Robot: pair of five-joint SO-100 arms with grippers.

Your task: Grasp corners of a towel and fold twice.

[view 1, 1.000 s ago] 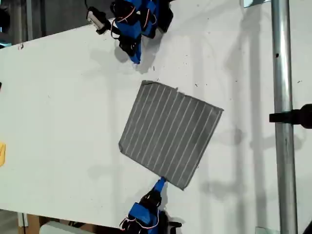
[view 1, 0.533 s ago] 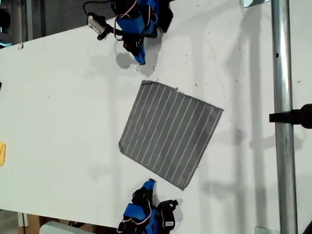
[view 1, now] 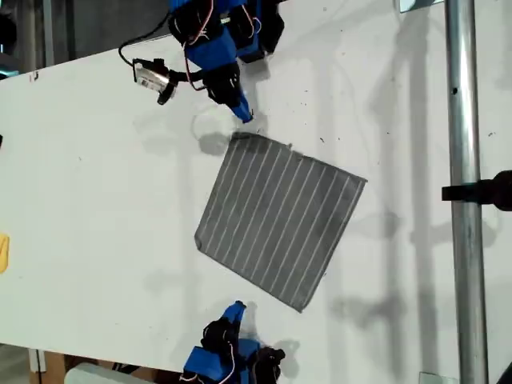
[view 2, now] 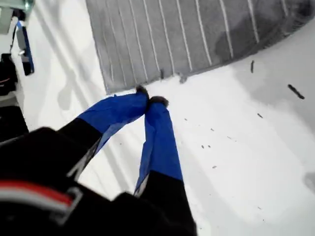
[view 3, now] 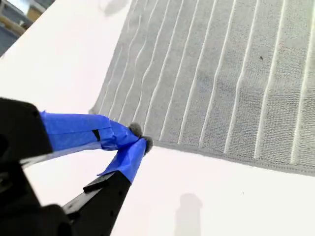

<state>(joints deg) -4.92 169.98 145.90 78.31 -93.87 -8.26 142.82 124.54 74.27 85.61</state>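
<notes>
The towel (view 1: 280, 220) lay flat and unfolded on the white table (view 1: 104, 184). My first gripper (view 2: 150, 102) hung just off one towel corner (view 2: 109, 89), jaws pinched together on nothing. My second gripper (view 3: 140, 137) hovered at the towel's opposite edge (view 3: 221, 152), tips likewise closed and empty, above the table.

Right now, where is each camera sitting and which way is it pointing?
Exterior view: overhead, looking down on the table and towel; both arms show.
First wrist view: on my first gripper, facing a towel corner.
Second wrist view: on my second gripper, facing the towel's edge.
All three share the towel.
</notes>
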